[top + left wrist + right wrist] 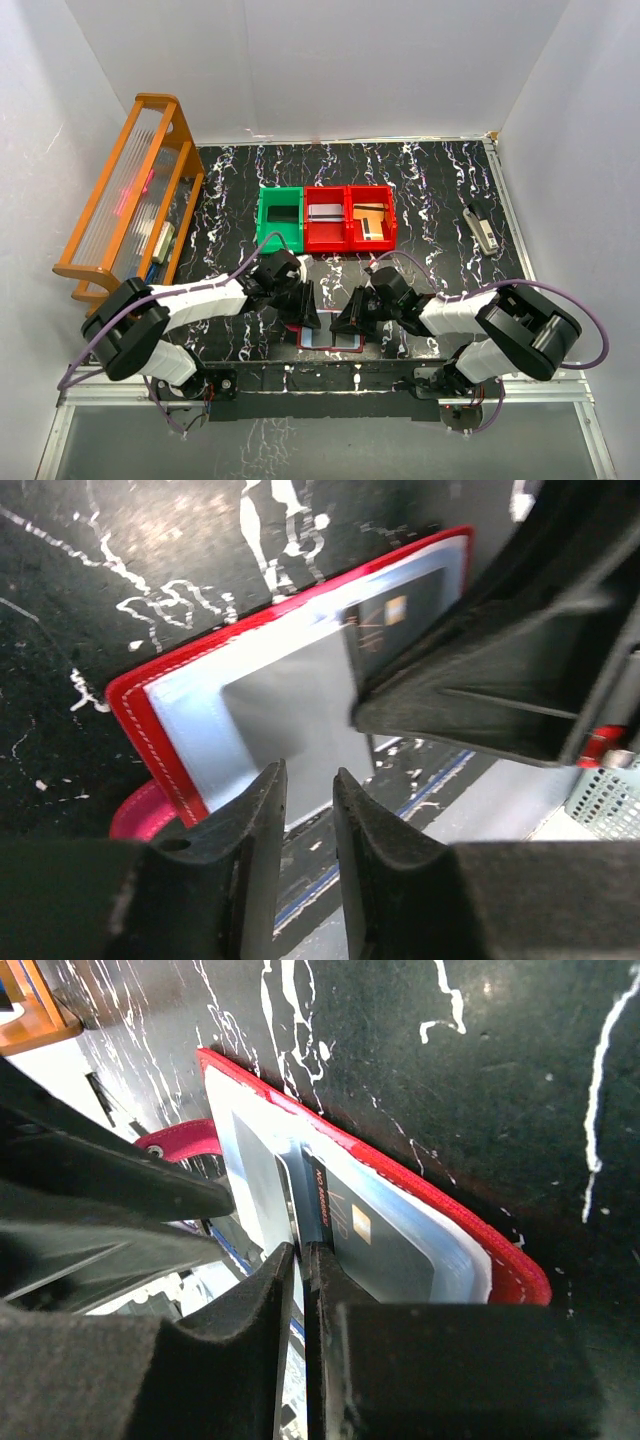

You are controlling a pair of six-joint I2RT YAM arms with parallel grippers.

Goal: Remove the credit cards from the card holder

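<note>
Card holder (322,338) open flat, 6 o'clock edge of table (440,180). Extraction step: dark credit card (375,1245) in sleeve, not out. Left gripper (310,810) slightly parted, empty. Right gripper (300,1270) near-closed at card edge, grip unclear. Next: firm pinch, slide out.

Open card holder (322,338) lies at the table's (430,180) near edge between left gripper (308,780) and right gripper (300,1255), a card (352,1232) in its sleeve, three bins (325,246) behind, a rack (130,190) far left
</note>
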